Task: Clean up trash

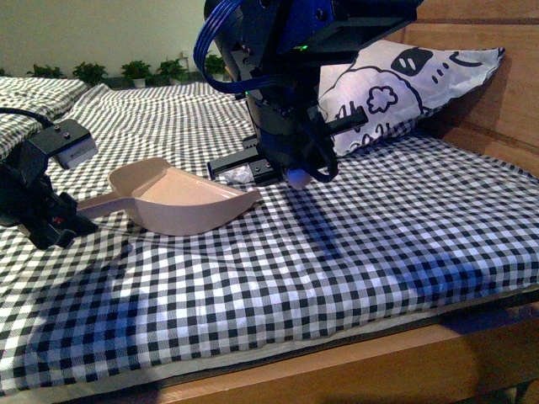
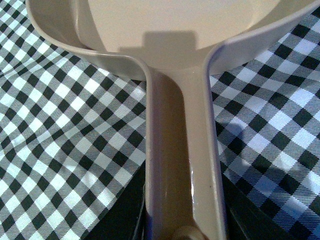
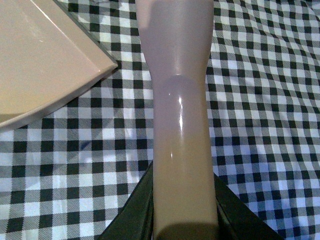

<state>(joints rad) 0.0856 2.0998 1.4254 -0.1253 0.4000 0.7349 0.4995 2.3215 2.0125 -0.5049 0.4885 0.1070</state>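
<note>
The pinkish-beige scoop (image 1: 181, 202) lies on the checked bedcloth (image 1: 354, 252), mouth facing right. My left gripper (image 1: 72, 220) is shut on its handle (image 2: 180, 165), with the pan (image 2: 180, 30) ahead of the jaws. My right gripper (image 1: 290, 164) hangs just past the scoop's open lip, shut on the beige brush handle (image 3: 180, 100), which points down at the cloth. In the right wrist view a corner of the scoop (image 3: 40, 55) lies close beside the handle. A pale lump (image 1: 296, 177) shows under the right gripper; I cannot tell what it is. The trash, a crumpled white piece, shows just behind the scoop's open lip.
A white pillow with black cartoon prints (image 1: 404, 80) leans against the wooden headboard (image 1: 497, 93) at the back right. The bed's wooden front rail (image 1: 379, 366) runs along the near edge. Potted plants (image 1: 135, 71) line the far wall.
</note>
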